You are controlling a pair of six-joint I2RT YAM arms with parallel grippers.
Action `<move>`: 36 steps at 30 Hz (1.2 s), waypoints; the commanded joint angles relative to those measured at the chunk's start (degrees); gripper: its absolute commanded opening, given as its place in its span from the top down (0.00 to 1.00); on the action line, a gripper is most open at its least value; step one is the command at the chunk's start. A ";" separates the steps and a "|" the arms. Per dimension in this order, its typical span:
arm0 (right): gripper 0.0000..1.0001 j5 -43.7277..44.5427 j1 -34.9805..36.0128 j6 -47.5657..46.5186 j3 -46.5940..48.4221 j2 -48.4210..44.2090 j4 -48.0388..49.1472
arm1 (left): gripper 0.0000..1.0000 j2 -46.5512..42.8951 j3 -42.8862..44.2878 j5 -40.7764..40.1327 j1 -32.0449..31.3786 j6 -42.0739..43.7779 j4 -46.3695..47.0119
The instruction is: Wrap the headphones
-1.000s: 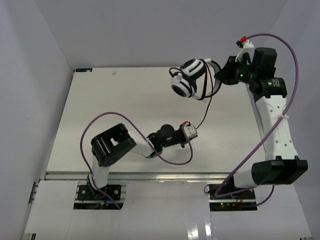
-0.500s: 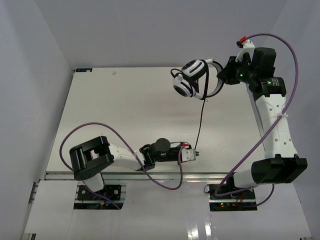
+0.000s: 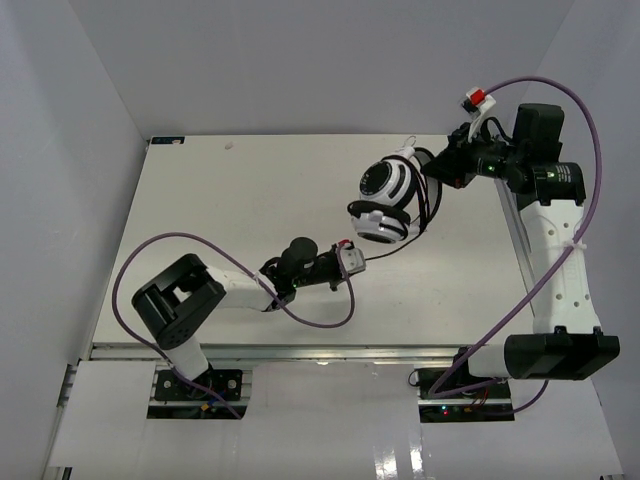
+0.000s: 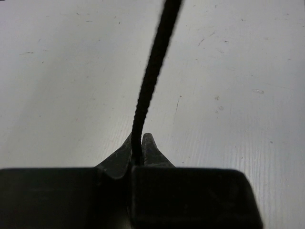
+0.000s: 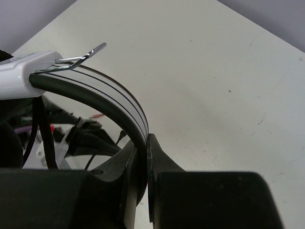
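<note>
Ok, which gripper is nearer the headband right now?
Right. The right gripper clamps the headband; the left gripper pinches the cord near the lower ear cup.

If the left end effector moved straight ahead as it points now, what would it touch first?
Probably the table: beyond the cord that the left end effector pinches, its wrist view shows only bare surface. The headphones hang close; depth is unclear.
</note>
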 commanded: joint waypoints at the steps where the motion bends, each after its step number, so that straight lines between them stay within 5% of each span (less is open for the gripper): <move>1: 0.92 -6.73 3.36 -11.95 -1.87 -4.61 -7.35 | 1.00 0.10 4.96 7.83 2.54 0.01 -6.12; 8: 0.92 6.49 6.00 -27.53 -11.78 -10.82 -12.57 | 1.00 -6.14 2.97 13.47 9.07 -2.48 -10.83; 15: 0.92 19.61 8.66 -34.13 -23.61 -16.25 -7.23 | 1.00 -10.65 8.38 23.27 16.92 -8.59 -24.54; 30: 0.92 57.07 23.64 -23.00 -28.77 -7.22 11.97 | 0.96 -0.48 42.33 41.43 17.23 -19.82 -71.46; 36: 0.92 62.95 23.73 -20.81 -27.00 -3.85 15.15 | 0.90 2.19 46.56 44.65 18.04 -24.63 -76.73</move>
